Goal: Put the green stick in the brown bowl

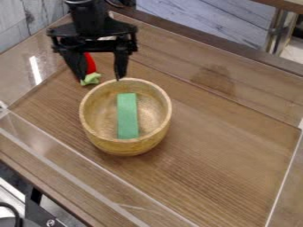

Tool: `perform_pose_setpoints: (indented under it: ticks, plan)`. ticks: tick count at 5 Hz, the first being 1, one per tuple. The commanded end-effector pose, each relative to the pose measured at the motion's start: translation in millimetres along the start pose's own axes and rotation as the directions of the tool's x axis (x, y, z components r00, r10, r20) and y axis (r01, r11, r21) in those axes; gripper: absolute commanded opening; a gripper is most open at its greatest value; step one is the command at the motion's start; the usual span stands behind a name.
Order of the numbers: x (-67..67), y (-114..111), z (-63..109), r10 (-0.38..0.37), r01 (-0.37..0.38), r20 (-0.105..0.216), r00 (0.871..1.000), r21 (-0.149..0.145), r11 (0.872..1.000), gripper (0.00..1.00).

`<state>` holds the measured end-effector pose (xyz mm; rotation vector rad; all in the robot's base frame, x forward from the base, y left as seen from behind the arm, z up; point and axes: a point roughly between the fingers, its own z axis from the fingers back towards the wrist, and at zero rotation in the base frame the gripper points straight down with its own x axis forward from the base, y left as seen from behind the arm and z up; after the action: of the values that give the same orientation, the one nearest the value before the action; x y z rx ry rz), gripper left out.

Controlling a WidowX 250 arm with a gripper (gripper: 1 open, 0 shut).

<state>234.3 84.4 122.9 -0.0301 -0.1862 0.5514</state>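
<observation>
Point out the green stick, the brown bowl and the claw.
green stick (127,116): camera view, middle of the bar lying in the bowl.
brown bowl (159,131): camera view, right wall near the rim.
claw (92,65): camera view, open gap between the two fingertips.

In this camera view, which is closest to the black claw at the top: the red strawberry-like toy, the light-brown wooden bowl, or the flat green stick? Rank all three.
Measured from the open black gripper in the camera view:
1. Red strawberry-like toy, right by the fingers, partly hidden behind them, upper left.
2. Light-brown wooden bowl, its near rim just below and to the right of the gripper.
3. Flat green stick, lying inside the bowl, slightly farther.
</observation>
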Motion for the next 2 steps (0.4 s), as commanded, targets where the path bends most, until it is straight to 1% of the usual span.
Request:
perform_pose_setpoints:
  ticks: [1, 2]
  plan:
    - [2.9, 1.0, 10.7, 0.118, -0.119, 0.057, 0.991, 0.01, 0.993, 1.0]
    - [-4.4, -0.5, 7.1, 0.233, -0.235, 0.066, 0.97, 0.029, 0.971, 1.0]
